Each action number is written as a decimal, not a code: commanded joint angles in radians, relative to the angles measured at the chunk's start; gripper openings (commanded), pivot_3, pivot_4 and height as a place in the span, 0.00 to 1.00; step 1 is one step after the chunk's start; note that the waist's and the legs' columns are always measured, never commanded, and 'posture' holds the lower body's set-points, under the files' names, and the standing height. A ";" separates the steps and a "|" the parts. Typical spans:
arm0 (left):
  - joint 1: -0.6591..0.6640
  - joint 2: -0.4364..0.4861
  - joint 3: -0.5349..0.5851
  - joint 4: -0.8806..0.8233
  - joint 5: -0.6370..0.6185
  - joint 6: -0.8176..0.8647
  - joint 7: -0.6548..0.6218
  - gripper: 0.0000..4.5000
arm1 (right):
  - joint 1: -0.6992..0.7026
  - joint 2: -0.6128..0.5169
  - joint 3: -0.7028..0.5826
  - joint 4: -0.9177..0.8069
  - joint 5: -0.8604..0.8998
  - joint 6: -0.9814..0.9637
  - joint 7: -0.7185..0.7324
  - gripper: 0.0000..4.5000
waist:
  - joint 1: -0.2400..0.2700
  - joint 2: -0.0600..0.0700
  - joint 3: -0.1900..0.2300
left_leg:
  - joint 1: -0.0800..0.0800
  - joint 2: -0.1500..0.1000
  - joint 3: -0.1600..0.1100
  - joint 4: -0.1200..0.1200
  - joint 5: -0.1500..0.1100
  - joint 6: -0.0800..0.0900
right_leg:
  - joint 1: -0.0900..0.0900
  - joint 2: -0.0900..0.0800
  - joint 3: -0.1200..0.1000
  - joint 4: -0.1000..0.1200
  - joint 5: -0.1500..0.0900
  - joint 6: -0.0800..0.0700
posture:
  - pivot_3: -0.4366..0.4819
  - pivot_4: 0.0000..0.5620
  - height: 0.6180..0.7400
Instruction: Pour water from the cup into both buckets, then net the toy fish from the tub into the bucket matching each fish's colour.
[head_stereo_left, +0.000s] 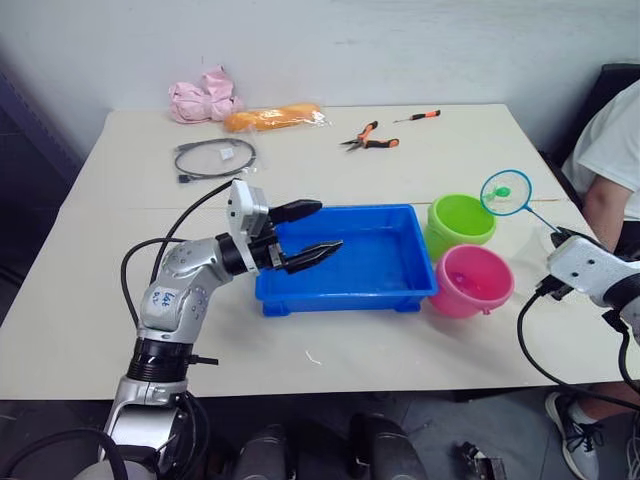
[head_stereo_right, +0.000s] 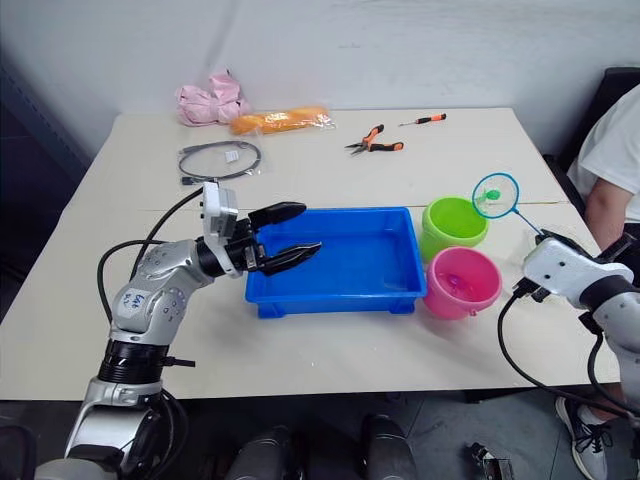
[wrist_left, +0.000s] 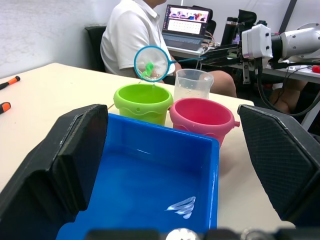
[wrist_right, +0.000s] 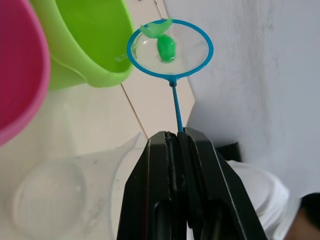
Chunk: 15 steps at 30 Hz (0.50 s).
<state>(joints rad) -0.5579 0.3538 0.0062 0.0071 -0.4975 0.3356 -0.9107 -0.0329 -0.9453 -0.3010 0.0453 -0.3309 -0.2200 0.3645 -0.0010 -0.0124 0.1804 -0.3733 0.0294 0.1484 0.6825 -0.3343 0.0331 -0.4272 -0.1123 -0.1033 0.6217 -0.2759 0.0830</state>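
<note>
Left gripper: jaws wide open, holding nothing, hanging over the near-left end of the shallow rectangular bright blue plastic tub. Tub sits mid-way across the pale beige surface; a little water glints on its floor, no fish visible in it.

Right gripper: jaws pinched fully closed on the thin blue handle of the small round blue-rimmed scoop net. Net is lifted clear of the surface, hoop just above the far-right rim of the lime green round plastic bucket. One tiny green plastic toy fish lies in the mesh.

Pink round plastic bucket stands just right of the tub's near-right corner, touching or nearly touching the green bucket behind it; something small and magenta lies inside, too small to identify. Clear colourless plastic cup with spout stands upright on the far side of both buckets from the tub, near the right gripper.

Person in a white shirt seated at the right edge.

Far side of the surface: coiled grey cable, orange-handled pliers, small orange-handled screwdriver, orange bagged item, pink cloth bundle.
</note>
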 joint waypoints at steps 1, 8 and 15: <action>-0.016 -0.005 -0.002 -0.021 0.002 -0.023 -0.002 0.99 | -0.019 -0.057 0.036 0.051 -0.107 -0.096 -0.082 0.00 | 0.000 0.000 0.000 | 0.000 0.000 0.000 0.000 0.000 0.000 | 0.000 0.000 0.000 0.000 0.000 0.000 | 0.48 0.27 1.00; -0.007 -0.005 -0.006 -0.023 0.006 -0.039 -0.006 0.99 | -0.022 -0.123 0.087 0.137 -0.304 -0.184 -0.294 0.00 | 0.000 0.000 0.000 | 0.000 0.001 0.000 0.000 0.001 -0.001 | 0.000 0.000 0.001 0.000 0.000 0.000 | 0.48 0.27 1.00; 0.000 -0.001 -0.008 -0.016 0.006 -0.075 -0.037 0.99 | -0.033 -0.138 0.112 0.139 -0.438 -0.197 -0.475 0.00 | -0.001 0.000 0.000 | 0.000 0.001 0.000 0.000 0.001 -0.002 | 0.000 0.000 0.003 0.000 0.000 0.000 | 0.48 0.27 1.00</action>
<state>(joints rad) -0.5574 0.3511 -0.0030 0.0095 -0.4887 0.2829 -0.9342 -0.0517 -1.0674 -0.1896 0.1958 -0.7581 -0.4149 -0.0805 -0.0024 -0.0124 0.1803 -0.3732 0.0305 0.1481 0.6824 -0.3330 0.0311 -0.4271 -0.1120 -0.1004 0.6218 -0.2761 0.0828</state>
